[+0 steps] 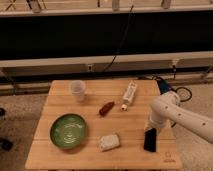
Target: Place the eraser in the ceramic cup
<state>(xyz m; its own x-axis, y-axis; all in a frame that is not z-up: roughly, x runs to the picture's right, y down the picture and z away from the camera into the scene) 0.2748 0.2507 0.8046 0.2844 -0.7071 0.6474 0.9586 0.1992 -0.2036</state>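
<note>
Jaws by eraser [149,139], ceramic cup [77,90] well apart

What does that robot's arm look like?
The arm is smooth and white, built of thick rounded tubes with a bulging joint. No cables show on it. Its gripper, also pale, is close by the eraser.

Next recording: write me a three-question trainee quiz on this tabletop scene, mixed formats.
1. True or false: the eraser already lies inside the ceramic cup.
2. Fill in: the pale block lies between the eraser and the green ____.
3. The end effector, on the right, is closest to: A) ceramic cup B) eraser C) pale block.
Key: 1 false; 2 bowl; 3 B.
</note>
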